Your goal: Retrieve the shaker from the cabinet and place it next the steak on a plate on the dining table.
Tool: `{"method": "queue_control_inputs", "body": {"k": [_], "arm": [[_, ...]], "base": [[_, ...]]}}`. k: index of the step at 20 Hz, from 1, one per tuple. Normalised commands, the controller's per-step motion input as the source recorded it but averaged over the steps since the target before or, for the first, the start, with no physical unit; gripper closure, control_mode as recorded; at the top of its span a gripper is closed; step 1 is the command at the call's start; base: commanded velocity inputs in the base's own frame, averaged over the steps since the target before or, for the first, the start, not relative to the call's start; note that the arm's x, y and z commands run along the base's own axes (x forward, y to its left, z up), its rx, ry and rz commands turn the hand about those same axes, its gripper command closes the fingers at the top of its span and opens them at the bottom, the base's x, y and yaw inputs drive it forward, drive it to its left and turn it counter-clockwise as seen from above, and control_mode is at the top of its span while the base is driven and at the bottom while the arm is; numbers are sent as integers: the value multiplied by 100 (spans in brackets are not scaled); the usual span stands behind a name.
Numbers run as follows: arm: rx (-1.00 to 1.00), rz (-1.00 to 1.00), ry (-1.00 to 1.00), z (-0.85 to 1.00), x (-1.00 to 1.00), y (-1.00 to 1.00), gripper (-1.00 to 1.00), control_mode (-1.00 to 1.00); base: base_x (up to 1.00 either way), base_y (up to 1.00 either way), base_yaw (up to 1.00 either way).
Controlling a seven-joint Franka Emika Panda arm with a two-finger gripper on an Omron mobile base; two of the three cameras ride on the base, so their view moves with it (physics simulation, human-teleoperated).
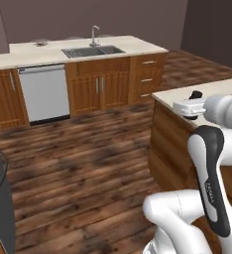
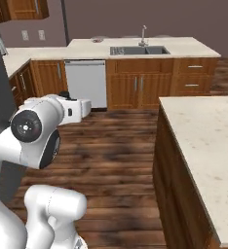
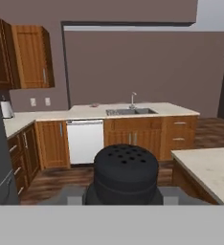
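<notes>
Fingers: we see the two-finger gripper (image 3: 123,198) pinching the small black cylindrical shaker with a perforated top (image 3: 125,173); the fingertips themselves are hidden behind its body, so we judge the grip from how it sits in the hand view.
Shaker position: held in the hand, in the air over the dark wooden plank floor (image 1: 78,163), near the corner of the beige speckled stone top of the long wood-based dining table (image 2: 208,141).
Shaker axis: its long axis appears to stand roughly upright in the grip, holed top facing up and back towards the hand camera, we think, though the close view makes that hard to confirm.
Done: shaker is out of the cabinet and in hand.
Left: carry it over the table, find the plate with the steak, set it down beside.
</notes>
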Motion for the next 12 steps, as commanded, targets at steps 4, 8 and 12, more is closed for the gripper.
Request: {"method": "queue_control_inputs", "body": {"k": [4,8,12], "arm": [[0,0,0,0,0,0,100,100],[0,0,0,0,0,0,100,100],[0,0,0,0,0,0,100,100]], "base": [[100,38,-5],[100,-22,2],[100,-52,10]]}}
